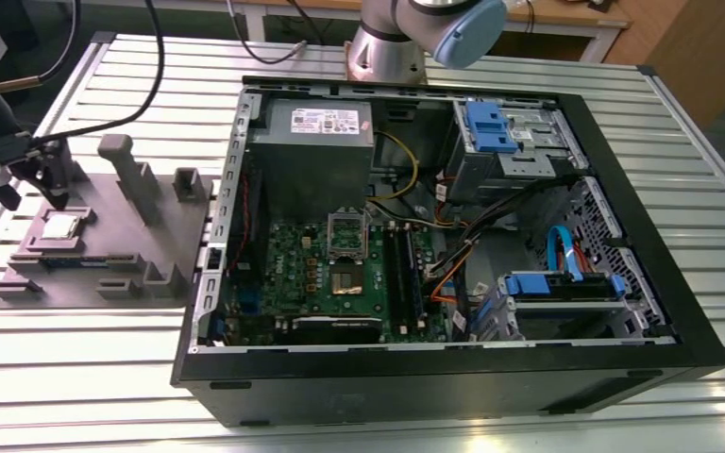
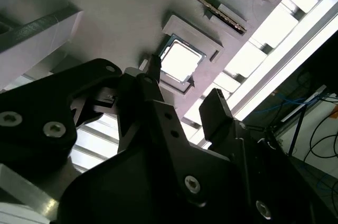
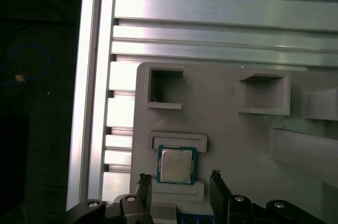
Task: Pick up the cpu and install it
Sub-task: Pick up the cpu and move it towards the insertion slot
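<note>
My claw [image 3: 179, 177] is spread apart with nothing in it, one finger either side of the cpu [image 3: 177, 164], hovering just above it. The cpu sits flat in its pocket in the grey holder [image 3: 227, 129], so no pickup yet. Right beside the holder on the counter [image 1: 86, 377] is the open PC case [image 1: 463, 382] with its green board [image 1: 325, 274]. Install's not done either, so basically everything's left.
</note>
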Controlling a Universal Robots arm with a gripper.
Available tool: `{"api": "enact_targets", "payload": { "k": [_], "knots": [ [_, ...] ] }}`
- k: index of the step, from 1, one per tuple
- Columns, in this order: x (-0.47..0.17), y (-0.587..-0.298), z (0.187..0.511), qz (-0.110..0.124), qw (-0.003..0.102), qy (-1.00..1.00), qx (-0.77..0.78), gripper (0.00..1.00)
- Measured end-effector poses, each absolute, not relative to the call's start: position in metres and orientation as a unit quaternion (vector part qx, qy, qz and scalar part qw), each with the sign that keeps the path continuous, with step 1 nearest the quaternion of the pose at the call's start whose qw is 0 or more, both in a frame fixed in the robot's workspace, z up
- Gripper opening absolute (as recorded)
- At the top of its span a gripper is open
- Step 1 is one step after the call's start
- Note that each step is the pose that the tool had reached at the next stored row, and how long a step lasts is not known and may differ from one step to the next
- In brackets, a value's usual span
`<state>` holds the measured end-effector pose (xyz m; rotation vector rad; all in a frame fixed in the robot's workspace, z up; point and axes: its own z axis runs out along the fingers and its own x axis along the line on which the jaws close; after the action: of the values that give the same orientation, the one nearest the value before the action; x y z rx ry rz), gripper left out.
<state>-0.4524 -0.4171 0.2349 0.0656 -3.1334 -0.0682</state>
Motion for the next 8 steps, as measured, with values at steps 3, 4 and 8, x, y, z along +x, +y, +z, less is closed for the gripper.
{"api": "enact_targets", "payload": {
  "k": [3, 4, 8],
  "knots": [
    [-0.4525, -0.4173, 0.2313, -0.022, 0.003, -1.0, 0.021, 0.56],
    [-0.4524, -0.4174, 0.2306, -0.022, 0.003, -1.0, 0.021, 0.56],
    [-0.4524, -0.4174, 0.2295, -0.022, 0.004, -1.0, 0.021, 0.56]
  ]
}}
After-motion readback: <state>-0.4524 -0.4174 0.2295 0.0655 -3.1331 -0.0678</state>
